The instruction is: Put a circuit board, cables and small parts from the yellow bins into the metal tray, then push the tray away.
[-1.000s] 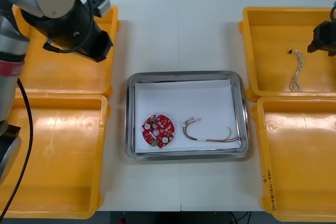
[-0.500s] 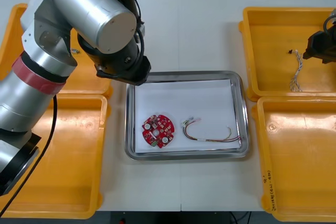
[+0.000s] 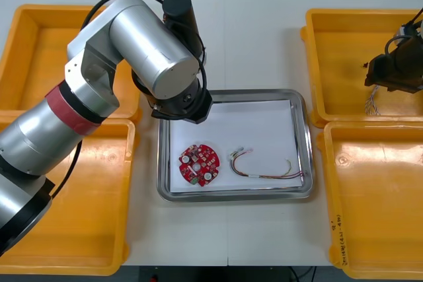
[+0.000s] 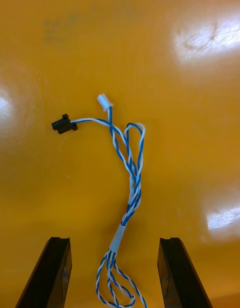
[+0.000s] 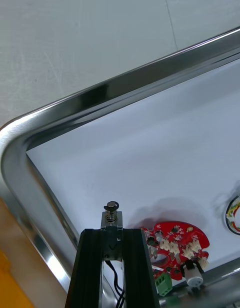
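My left gripper [image 3: 184, 106] hangs over the far left corner of the metal tray [image 3: 231, 94]. In the left wrist view this gripper [image 5: 111, 232] is shut on a small metal part [image 5: 111, 215] with thin black wires trailing between the fingers, above the white liner. A round red circuit board [image 3: 199, 164] [image 5: 175, 243] and a red and yellow cable [image 3: 264, 168] [image 5: 233, 212] lie in the tray. My right gripper [image 3: 391, 70] [image 4: 115, 240] is open over the far right yellow bin [image 3: 337, 51]. The twisted blue and white cable [image 4: 131, 173] [image 3: 372, 102] lies between and beyond its fingers [image 4: 57, 273].
The far left bin [image 3: 39, 57], the near left bin [image 3: 66, 203] and the near right bin [image 3: 377, 203] flank the tray. The left arm's big silver links stretch across the left bins. Bare table lies beyond the tray and in front of it.
The left arm swung from the far left bin to the tray's far left corner, carrying the small metal part. The right gripper came down over the blue and white cable.
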### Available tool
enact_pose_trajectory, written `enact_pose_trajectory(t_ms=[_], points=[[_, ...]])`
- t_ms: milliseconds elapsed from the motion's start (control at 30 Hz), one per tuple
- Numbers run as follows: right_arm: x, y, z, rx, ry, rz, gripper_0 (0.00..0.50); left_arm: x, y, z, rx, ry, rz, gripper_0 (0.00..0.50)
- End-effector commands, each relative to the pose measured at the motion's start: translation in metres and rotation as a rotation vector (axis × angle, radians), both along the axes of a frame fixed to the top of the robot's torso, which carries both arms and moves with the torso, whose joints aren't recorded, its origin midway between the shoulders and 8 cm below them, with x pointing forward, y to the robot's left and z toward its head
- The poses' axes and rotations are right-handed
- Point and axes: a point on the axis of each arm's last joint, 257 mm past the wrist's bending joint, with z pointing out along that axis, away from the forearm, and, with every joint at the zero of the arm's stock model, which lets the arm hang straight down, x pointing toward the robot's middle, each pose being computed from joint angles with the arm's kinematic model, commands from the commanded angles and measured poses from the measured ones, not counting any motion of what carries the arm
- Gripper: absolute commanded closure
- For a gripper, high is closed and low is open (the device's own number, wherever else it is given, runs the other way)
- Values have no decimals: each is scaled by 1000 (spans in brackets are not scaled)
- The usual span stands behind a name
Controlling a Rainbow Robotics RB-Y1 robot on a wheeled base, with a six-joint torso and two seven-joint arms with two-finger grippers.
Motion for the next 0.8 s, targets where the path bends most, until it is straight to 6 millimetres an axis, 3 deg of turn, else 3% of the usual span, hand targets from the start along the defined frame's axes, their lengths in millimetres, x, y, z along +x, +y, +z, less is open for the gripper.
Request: enact_pose_trajectory(t_ms=[33,500,800], points=[[16,16,14,10,-33,-12,0,4,-28,2,-38,-19,15,499],[19,17,-5,30,-31,-25,0,11,-30,-38,-24,-2,20,498],[18,22,-9,52,-26,-25,0,9,-32,-40,-29,8,17,496]])
